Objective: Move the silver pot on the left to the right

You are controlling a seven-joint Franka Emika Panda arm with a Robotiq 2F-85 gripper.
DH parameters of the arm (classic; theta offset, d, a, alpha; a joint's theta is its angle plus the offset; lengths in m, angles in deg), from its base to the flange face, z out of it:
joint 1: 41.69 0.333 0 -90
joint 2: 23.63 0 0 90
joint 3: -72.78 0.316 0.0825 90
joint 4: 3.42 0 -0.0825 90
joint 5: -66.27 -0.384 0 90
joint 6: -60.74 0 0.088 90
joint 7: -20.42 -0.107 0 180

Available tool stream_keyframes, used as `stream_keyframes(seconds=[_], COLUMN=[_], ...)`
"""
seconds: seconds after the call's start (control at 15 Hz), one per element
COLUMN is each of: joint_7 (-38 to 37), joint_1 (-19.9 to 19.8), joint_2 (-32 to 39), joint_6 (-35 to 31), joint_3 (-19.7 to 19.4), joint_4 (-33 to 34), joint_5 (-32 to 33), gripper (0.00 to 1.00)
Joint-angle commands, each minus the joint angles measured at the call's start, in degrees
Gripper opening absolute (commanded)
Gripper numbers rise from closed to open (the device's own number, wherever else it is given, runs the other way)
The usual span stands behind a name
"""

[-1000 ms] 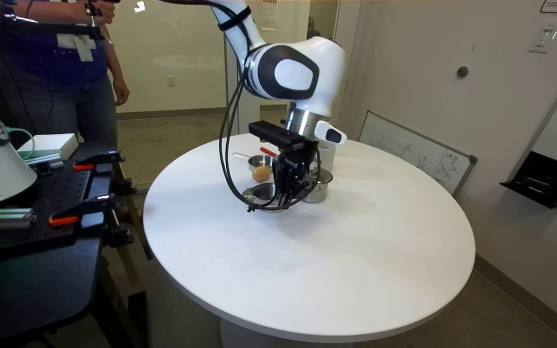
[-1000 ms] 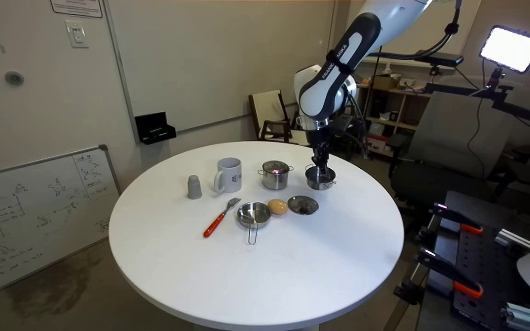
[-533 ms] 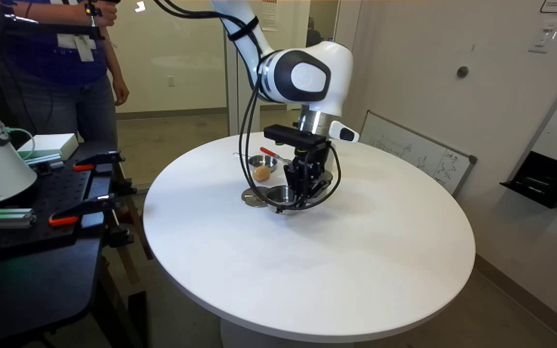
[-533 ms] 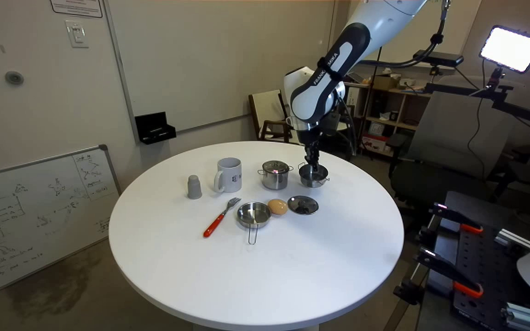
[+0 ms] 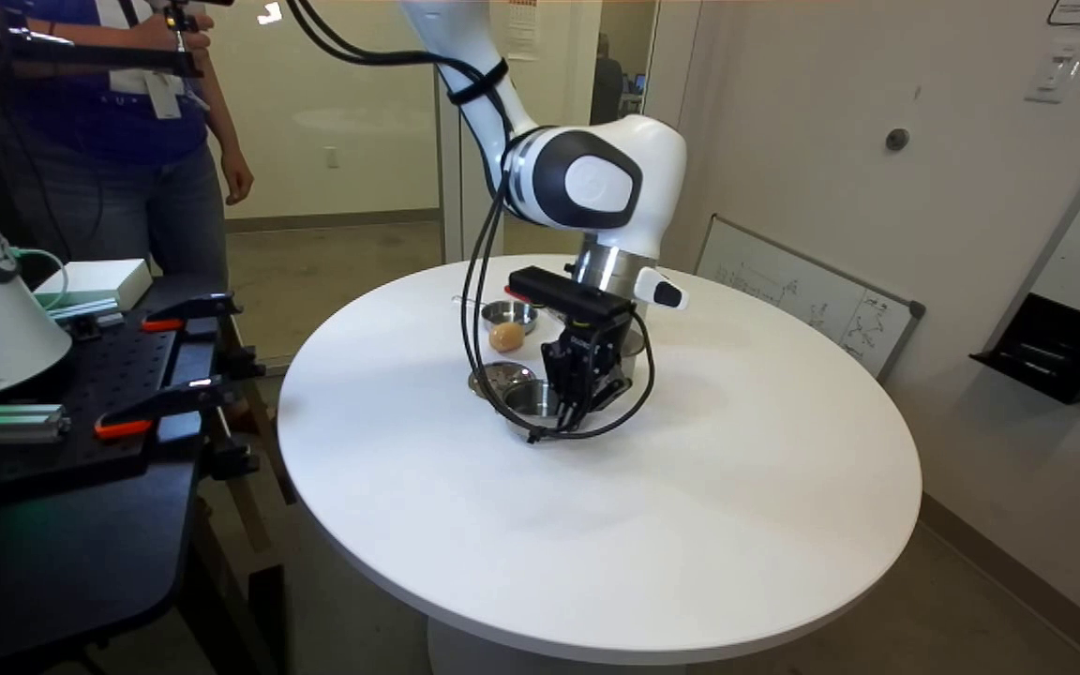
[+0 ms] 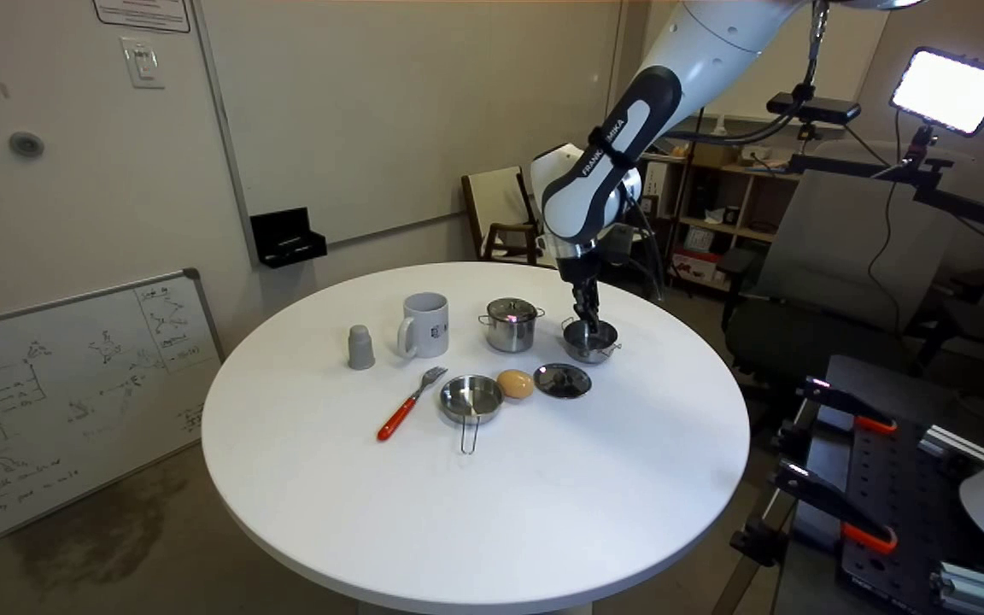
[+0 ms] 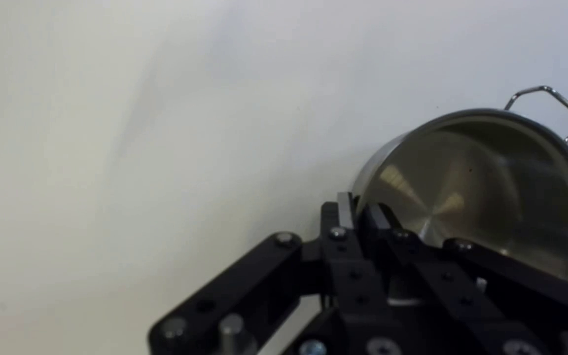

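Note:
The silver pot (image 6: 599, 353) is low and wide with a dark inside. It stands or hangs about upright at the far right of the table in an exterior view; whether its base touches the table I cannot tell. It also shows, partly behind the gripper and cables, in an exterior view (image 5: 529, 401). In the wrist view the pot (image 7: 481, 192) fills the right side, one wire handle visible. My gripper (image 7: 361, 204) is shut on its near wall, one finger inside and one outside. The gripper points down in both exterior views (image 6: 590, 327) (image 5: 566, 420).
A taller lidded pot (image 6: 510, 331) stands beside the silver pot. A loose lid (image 6: 563, 381), an egg (image 6: 515, 383), a small pan (image 6: 471, 400) and a red-handled fork (image 6: 411, 405) lie nearby. A mug (image 6: 426, 326) and a grey shaker (image 6: 360, 348) stand farther off.
The gripper and the silver pot first moved closer to the taller pot, then came lower and slightly back toward the loose lid. The gripper stays shut on the pot. Other objects have not moved.

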Motion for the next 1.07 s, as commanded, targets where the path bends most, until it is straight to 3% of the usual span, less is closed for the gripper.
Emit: stream_keyframes(seconds=[0.0,0.47,0.53,1.0], joint_7=[2.2,2.6,2.5,2.3], joint_1=[-1.7,-2.4,-2.4,-2.8], joint_2=[1.6,2.1,2.3,2.1], joint_6=[1.7,2.0,2.1,1.7], joint_3=[1.6,2.4,2.5,2.5], joint_4=[2.4,3.7,4.1,4.4], joint_5=[-1.3,-1.8,-1.9,-2.3], gripper=[0.02,0.02,0.28,0.74])
